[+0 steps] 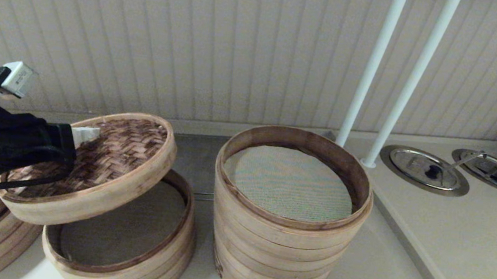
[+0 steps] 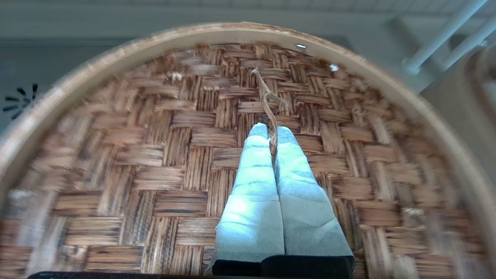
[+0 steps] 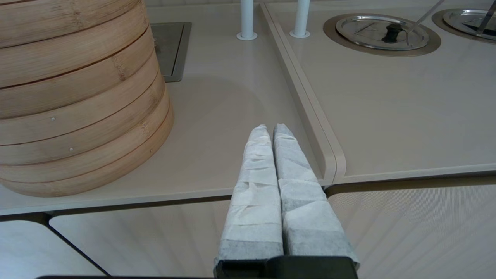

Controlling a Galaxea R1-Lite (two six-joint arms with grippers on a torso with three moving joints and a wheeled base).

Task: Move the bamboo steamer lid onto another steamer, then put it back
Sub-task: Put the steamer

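The bamboo steamer lid (image 1: 105,162) is hanging tilted in the air over the short steamer (image 1: 128,246), just left of the tall steamer (image 1: 289,216). The left gripper (image 2: 271,133) is pinching the thin loop (image 2: 267,97) on the lid's woven top. The right gripper (image 3: 270,130) is waiting near the counter (image 3: 387,116) edge, right of the tall steamer, with its fingers pressed together and holding nothing.

The bamboo steamer lid (image 1: 95,166) is round, with a dark brown woven top and a pale rim. It hangs tilted in the air on the left. Another steamer (image 1: 288,225), a tall pale stack with a greenish-grey liner, stands open just to its right.
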